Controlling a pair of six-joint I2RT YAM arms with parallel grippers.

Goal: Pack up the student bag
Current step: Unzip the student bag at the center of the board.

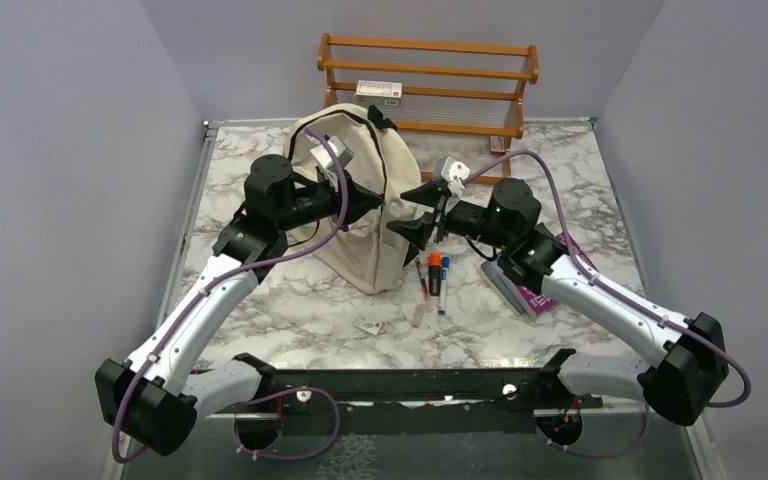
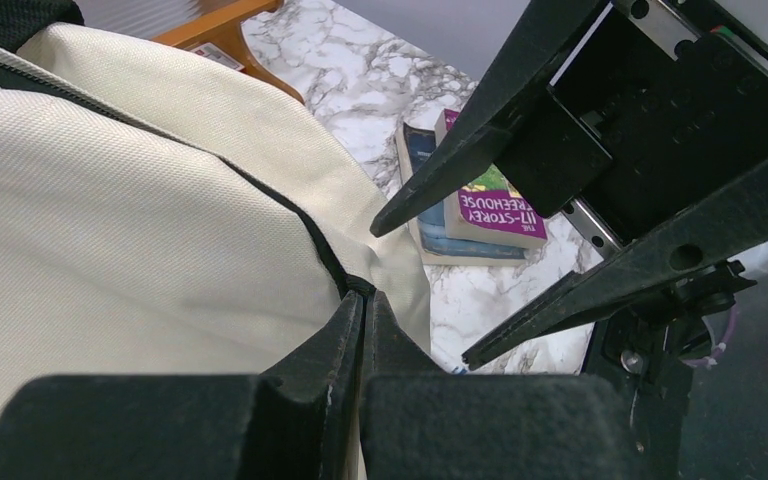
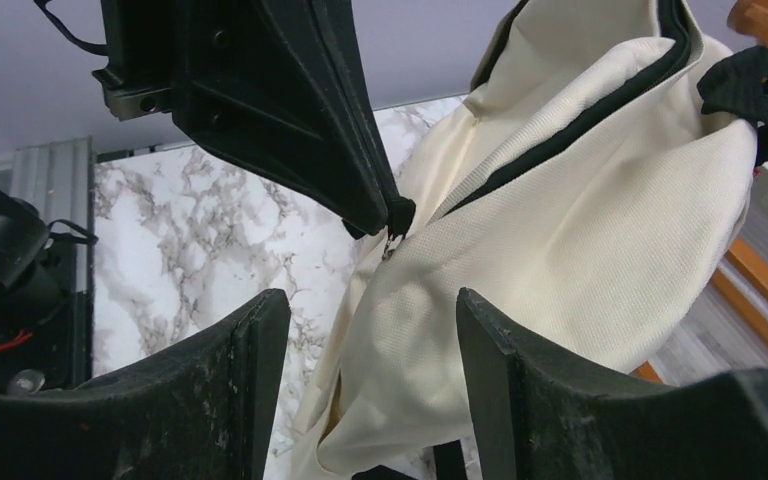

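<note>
From above, I see the bag point(image 1: 360, 250) standing at the middle of the tabletop point(image 1: 290, 310), just in front of the rack point(image 1: 428, 85). My left tool point(image 1: 377, 202) is at the bag's right-hand edge, and my right tool point(image 1: 415, 212) hangs just beside that edge. Pens point(image 1: 432, 278) lie loose near the bag's foot, a card point(image 1: 368, 326) lies nearer to me, and books point(image 1: 522, 290) sit partly under the right arm. A box point(image 1: 378, 90) rests on the rack. None of these is in the bag.

On the left wrist view, my left tool is pinched fully together on the bag's black zip line. I cannot tell whether it has the pull or only the seam. The right tool's fingers stand spread close by, with the books beyond them.

On the right wrist view, my right tool gapes wide with nothing in it; the bag's cloth lies beyond its fingers, not touching. I cannot tell how far the zip is undone.

I judge that packing has barely begun: the bag must be opened, and then everything has to be loaded.
</note>
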